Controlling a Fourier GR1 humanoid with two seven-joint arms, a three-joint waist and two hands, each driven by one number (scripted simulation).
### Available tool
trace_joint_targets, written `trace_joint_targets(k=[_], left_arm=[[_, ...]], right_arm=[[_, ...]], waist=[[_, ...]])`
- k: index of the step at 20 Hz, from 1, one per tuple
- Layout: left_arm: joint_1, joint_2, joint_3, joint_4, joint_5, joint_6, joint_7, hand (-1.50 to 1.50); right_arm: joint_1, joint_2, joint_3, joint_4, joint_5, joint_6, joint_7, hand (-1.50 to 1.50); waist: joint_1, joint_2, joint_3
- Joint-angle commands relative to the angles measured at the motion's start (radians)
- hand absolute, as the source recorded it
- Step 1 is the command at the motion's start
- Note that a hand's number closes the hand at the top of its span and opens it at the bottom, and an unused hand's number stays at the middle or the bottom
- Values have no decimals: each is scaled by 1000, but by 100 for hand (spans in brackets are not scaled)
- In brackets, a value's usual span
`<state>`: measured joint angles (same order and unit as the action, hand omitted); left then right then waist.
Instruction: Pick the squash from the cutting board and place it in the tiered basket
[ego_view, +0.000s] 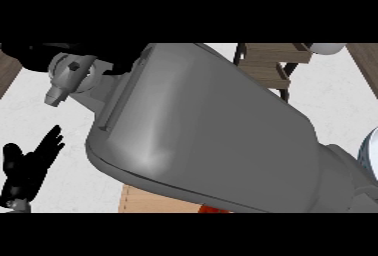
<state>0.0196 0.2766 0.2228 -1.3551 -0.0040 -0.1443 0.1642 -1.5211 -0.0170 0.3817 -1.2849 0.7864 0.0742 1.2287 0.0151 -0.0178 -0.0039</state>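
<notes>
White counter (325, 95); grey forearm (199, 130) hides cutting board (148, 202).

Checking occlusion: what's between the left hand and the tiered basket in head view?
The grey forearm fills nearly all of that stretch in the head view, from the resting left hand at lower left to the tiered basket at top right.

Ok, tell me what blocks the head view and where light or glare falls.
Head view: the grey forearm fills most of the frame, hiding most of the cutting board; a soft pale sheen runs along the forearm's lower left edge; the tiered basket shows only at top right; the left hand rests, open, at lower left.
</notes>
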Motion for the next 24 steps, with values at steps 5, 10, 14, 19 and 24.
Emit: trace_joint_targets(k=[5, 10, 14, 19, 24], left_arm=[[-17, 18, 20, 19, 15, -19, -13, 0], [-18, 21, 10, -17, 6, -18, 9, 0], [-33, -7, -2, 50, -21, 3, -53, 0], [-10, -29, -29, -31, -24, 8, -14, 0], [-62, -6, -6, 3, -12, 4, 19, 0]], right_arm=[[-163, -12, -172, 238, 82, -15, 60, 150], [-162, -93, -219, 421, 125, -64, -150, 150], [-157, -116, -306, 507, 101, -178, -264, 150], [-133, -196, -430, 574, 34, -298, -434, 150], [-193, -234, -500, 713, -6, -335, -556, 150]], waist=[[2, 19, 1], [10, 24, 2], [12, 29, 2], [25, 32, 3], [26, 35, 2]])
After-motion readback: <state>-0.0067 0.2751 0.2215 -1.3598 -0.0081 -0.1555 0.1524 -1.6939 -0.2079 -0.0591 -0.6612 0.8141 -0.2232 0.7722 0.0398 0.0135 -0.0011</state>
